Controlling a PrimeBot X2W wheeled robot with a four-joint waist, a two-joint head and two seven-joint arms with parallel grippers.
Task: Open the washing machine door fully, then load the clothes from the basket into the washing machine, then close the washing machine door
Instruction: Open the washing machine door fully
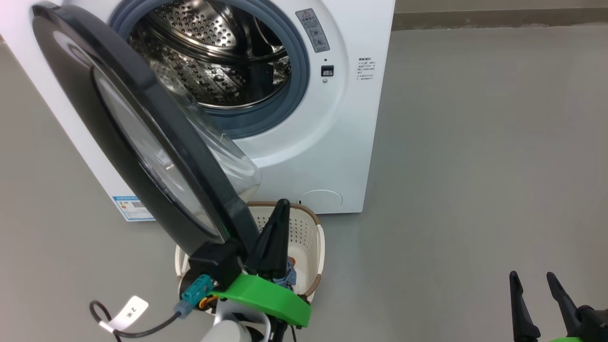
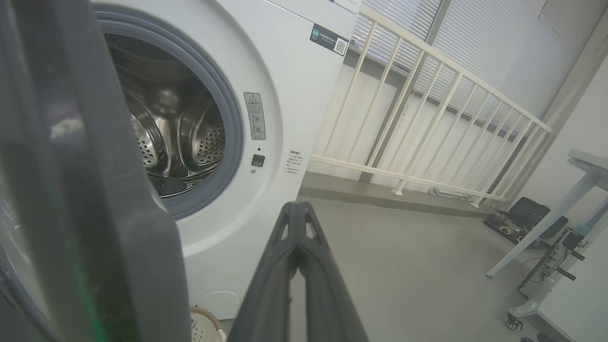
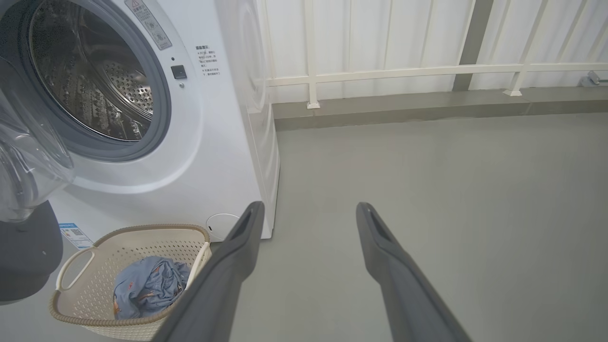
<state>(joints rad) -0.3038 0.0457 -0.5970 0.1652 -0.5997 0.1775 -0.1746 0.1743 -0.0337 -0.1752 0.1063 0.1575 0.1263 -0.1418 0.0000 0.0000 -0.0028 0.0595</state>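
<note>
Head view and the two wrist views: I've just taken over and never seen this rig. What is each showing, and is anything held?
The head view looks down from the robot's head: a big white front-loading washing machine, its round black-rimmed glass door standing open, and a cream perforated plastic basket on the grey floor. Each wrist view looks along that arm's own gripper. The left gripper is shut, empty, beside the door's edge. The right gripper is open, empty. Light blue printed clothes lie in the basket.
</note>
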